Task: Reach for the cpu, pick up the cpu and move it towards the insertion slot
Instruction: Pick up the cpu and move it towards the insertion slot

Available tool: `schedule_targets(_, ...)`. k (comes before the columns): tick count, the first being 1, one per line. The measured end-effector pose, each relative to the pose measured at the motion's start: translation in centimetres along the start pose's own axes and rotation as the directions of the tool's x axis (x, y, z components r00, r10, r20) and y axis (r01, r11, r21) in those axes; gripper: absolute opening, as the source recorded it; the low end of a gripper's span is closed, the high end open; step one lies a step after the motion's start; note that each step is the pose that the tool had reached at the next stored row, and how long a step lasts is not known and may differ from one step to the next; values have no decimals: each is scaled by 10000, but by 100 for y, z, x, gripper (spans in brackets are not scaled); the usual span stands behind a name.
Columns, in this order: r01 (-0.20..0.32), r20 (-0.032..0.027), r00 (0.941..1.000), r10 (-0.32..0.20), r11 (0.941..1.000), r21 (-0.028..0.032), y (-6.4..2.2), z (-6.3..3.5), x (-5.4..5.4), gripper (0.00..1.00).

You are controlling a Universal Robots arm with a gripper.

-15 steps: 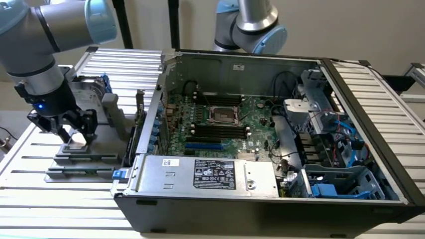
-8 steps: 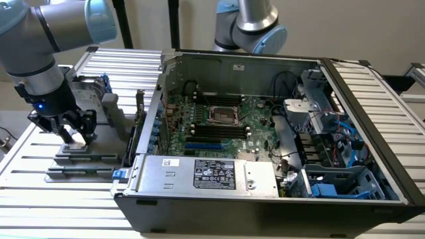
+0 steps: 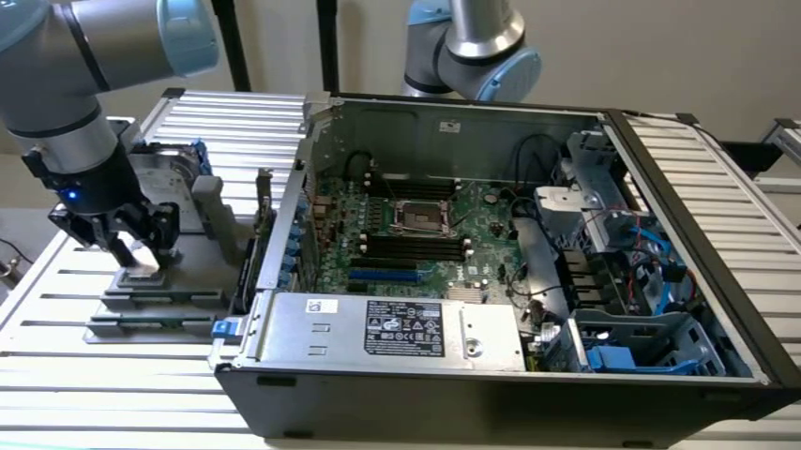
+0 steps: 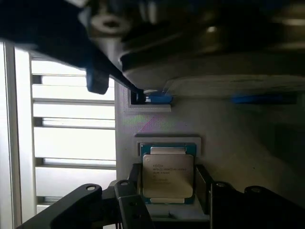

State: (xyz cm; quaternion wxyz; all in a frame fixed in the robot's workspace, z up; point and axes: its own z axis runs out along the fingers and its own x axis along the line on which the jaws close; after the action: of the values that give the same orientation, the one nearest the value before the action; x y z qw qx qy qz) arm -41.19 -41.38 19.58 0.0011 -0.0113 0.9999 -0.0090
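cpu location: the cpu [image 4: 167, 174] lies flat, metal lid up, in a recess of a grey holder [image 3: 150, 292] on the slatted bench [image 3: 75, 375]. It is outside the computer case [image 3: 501, 403], toward the exterior view's left.
gripper: the gripper [image 3: 131, 248] is down on the holder and straddles the cpu. Cannot tell if it is clamped on the chip or slack.
handling: looks light, stiff and thin. The lid is smooth, so likely slippery. The underside contacts are probably fragile, so keep it level.
grasp spot: two opposite side edges, low on the chip, not the lid face. The holder walls sit close, so there is little margin.
insertion slot: the insertion slot [image 3: 422, 214] is on the green board inside the case, well apart from the cpu and just above the black memory slots [image 3: 414, 246].
surface: the bench is ribbed, with gaps a dropped chip could catch in.
room: an upright drive bracket [image 3: 169, 173] stands near the gripper. The case wall lies between holder and slot. A second arm [image 3: 470, 47] is behind the case.
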Motion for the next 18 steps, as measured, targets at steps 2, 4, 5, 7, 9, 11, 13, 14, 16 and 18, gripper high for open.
schedule_targets(2, 0, -19, 10000, 0, 10000, 0, -3, -64, -3, 54)
schedule_targets(4, 1, -39, 10000, -1, 10000, 0, -5, -139, -8, 54)
schedule_targets(5, 1, -49, 10000, -1, 10000, -1, -5, -180, -12, 54)
schedule_targets(7, 1, -71, 10000, -1, 10000, -1, -7, -268, -19, 54)
schedule_targets(9, 2, -92, 10000, -2, 10000, -1, -9, -359, -31, 54)
schedule_targets(11, 2, -107, 9999, -2, 10000, -2, -11, -449, -45, 54)
schedule_targets(13, 2, -117, 9999, -2, 10000, -3, -13, -541, -60, 54)
schedule_targets(14, 3, -121, 9999, -3, 10000, -2, -14, -588, -67, 54)
schedule_targets(16, 2, -126, 9999, -2, 10000, -2, -16, -677, -83, 54)
schedule_targets(18, 2, -129, 9999, -2, 10000, -2, -18, -767, -104, 54)
